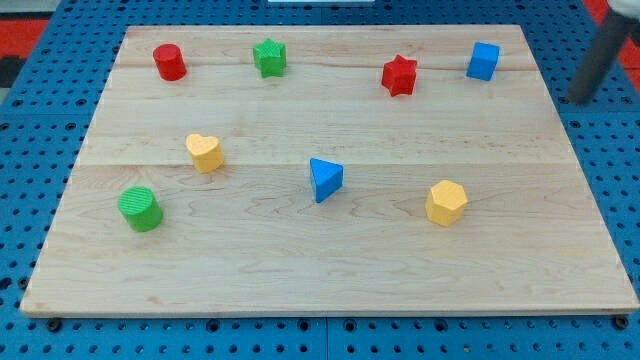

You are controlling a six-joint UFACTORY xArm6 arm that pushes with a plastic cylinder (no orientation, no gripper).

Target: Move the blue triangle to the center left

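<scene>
The blue triangle (325, 179) lies near the middle of the wooden board (330, 260). My tip (578, 99) is at the view's right, just off the board's right edge, with the rod slanting up to the top right corner. It is far to the right of the blue triangle and touches no block. The nearest block to it is the blue cube (483, 61), to its left near the view's top.
A red cylinder (169, 62), a green star (269, 57) and a red star (399, 75) stand along the top. A yellow heart (204, 153) and a green cylinder (141, 208) are at the left. A yellow hexagon (446, 203) is at the lower right.
</scene>
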